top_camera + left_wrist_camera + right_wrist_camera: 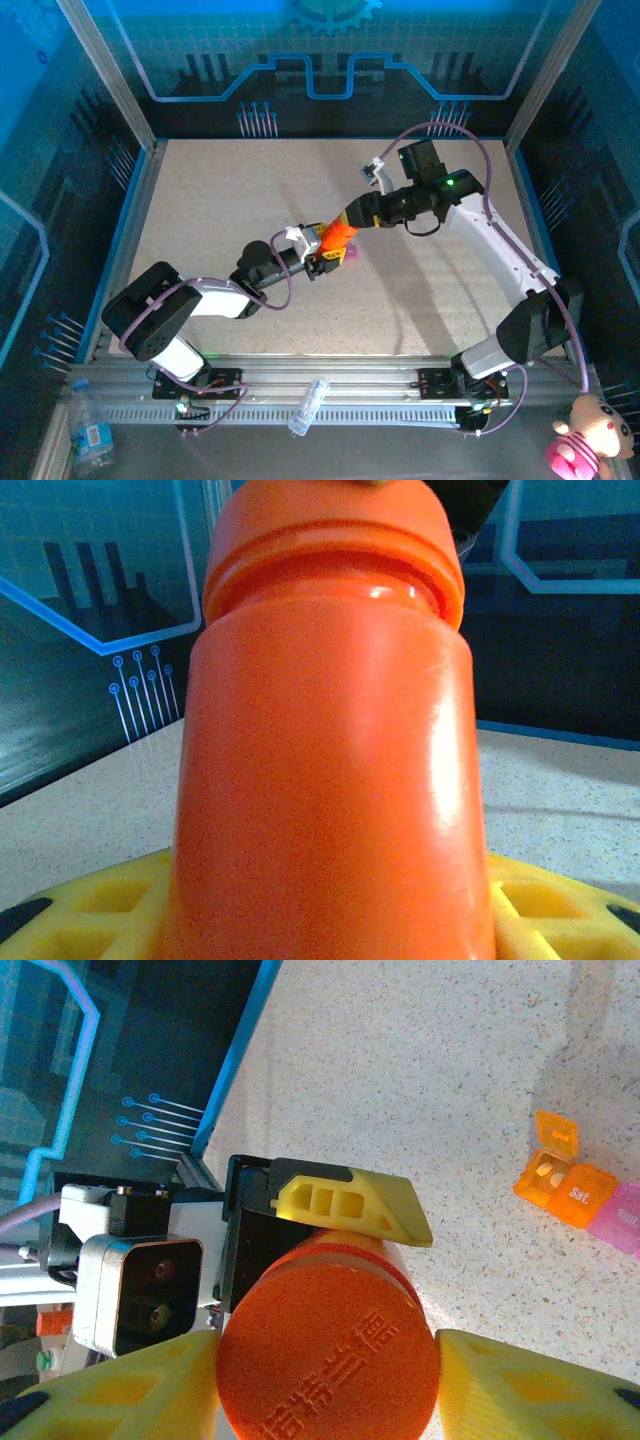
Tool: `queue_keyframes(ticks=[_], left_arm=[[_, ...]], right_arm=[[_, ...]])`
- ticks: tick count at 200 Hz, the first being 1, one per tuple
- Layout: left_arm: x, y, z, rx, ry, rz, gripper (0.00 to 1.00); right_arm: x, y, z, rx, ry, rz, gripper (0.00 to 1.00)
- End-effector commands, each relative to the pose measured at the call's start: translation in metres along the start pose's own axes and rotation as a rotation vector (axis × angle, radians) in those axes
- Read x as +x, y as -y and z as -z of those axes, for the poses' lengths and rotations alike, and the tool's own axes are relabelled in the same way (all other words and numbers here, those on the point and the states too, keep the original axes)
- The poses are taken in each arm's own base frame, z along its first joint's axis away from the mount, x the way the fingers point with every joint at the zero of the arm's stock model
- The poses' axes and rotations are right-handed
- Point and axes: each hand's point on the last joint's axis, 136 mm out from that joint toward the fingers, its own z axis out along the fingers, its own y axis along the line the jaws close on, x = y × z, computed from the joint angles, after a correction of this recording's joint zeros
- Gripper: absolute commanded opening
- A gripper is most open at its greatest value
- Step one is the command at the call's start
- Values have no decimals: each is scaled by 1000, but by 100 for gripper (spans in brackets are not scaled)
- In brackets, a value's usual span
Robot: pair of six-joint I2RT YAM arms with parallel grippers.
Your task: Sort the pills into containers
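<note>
Over the counter (250, 190), left claw (321, 257) pinches a round orange plastic bottle (338, 238); right claw (352, 222) pinches its orange cap (330, 1360).

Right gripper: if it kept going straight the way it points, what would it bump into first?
The right gripper would hit the cap of the orange bottle, which sits right between its fingers. Just past it, the left gripper holds the bottle.

Capped orange pill bottle (338, 236) hangs tilted near the containers (580, 1195): two orange boxes, one pink, one orange lid open.
</note>
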Motion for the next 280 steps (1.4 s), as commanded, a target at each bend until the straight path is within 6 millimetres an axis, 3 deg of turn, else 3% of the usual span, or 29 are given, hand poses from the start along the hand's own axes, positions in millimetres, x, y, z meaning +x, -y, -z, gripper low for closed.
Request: queue_keyframes(ticks=[1, 81, 154, 237, 280], left_arm=[[-29, 0, -6, 9, 88, -18, 0], [-32, -1, -7, -2, 103, -20, 0], [-39, -10, -6, -68, 110, -94, 0], [-23, -13, -4, -90, 100, -46, 0], [-28, -13, -5, -80, 113, -40, 0]], right_arm=[[9, 1, -10, 16, -42, 5, 55], [29, 6, -31, 162, -87, 11, 53], [23, 2, -44, 102, -42, -100, 52], [-4, -15, -7, 127, 56, -40, 63], [-18, -27, 19, 119, 124, -1, 73]])
